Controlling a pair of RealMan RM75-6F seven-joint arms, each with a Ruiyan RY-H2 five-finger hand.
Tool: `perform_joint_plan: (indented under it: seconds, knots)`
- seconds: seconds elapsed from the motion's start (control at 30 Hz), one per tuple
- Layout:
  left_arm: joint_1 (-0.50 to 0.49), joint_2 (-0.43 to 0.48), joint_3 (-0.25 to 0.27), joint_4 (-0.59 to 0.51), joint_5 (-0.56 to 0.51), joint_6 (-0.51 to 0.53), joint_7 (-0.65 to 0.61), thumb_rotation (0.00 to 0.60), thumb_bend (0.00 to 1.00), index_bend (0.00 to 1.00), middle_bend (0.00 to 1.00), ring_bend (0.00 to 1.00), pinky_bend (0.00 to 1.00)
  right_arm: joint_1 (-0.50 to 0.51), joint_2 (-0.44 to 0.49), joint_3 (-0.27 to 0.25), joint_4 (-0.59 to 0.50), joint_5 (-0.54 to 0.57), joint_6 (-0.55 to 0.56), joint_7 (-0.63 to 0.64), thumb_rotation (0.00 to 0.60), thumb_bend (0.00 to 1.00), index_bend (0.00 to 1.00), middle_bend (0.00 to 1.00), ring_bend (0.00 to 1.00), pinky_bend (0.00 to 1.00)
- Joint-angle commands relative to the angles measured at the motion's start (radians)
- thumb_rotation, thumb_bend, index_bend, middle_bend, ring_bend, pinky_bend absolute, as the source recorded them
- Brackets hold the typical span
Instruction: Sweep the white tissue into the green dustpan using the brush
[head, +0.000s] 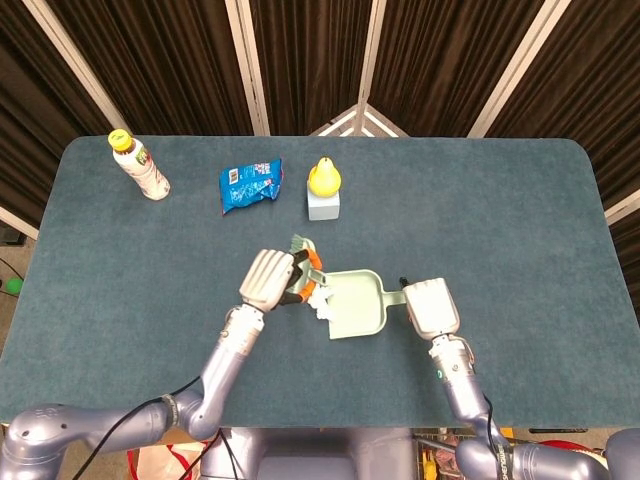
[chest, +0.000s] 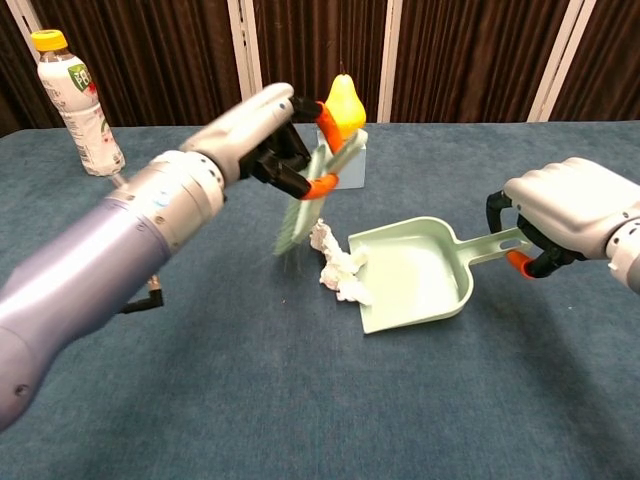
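Observation:
My left hand (head: 268, 280) (chest: 255, 125) grips the green brush (chest: 305, 200) by its handle, bristles pointing down at the table just left of the crumpled white tissue (chest: 339, 265) (head: 320, 301). The tissue lies against the open mouth of the green dustpan (chest: 415, 272) (head: 357, 305), partly over its lip. My right hand (head: 430, 308) (chest: 570, 210) holds the dustpan's handle, keeping the pan flat on the blue table.
A drink bottle (head: 139, 166) stands at the far left. A blue snack packet (head: 250, 184) lies behind the brush. A yellow pear on a pale box (head: 323, 188) sits just beyond the left hand. The table's (head: 520, 200) far right is bare blue felt.

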Motion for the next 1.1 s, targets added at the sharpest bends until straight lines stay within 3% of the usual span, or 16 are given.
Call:
perform_joint_plan:
  seconds: [0.03,0.43,1.1]
  knots:
    - [-0.027,-0.046,0.003,0.038,0.003,-0.017,0.003,0.6,0.62,0.76,1.0,1.0,1.0,0.002,0.0,0.003,0.003,0.002,-0.001,0.003,0.6,0.47,0.61,0.84,0.84,0.81]
    - [-0.087,-0.192,-0.024,0.167,0.047,0.021,-0.031,0.6,0.57,0.74,1.0,1.0,1.0,-0.003,0.029,0.006,-0.014,0.0,0.002,0.023,0.6,0.47,0.61,0.84,0.84,0.81]
    - [-0.182,-0.277,-0.124,0.183,0.077,0.049,-0.031,0.6,0.54,0.73,1.0,1.0,1.0,-0.009,0.067,0.007,-0.056,0.006,0.011,0.031,0.6,0.47,0.61,0.84,0.84,0.81]
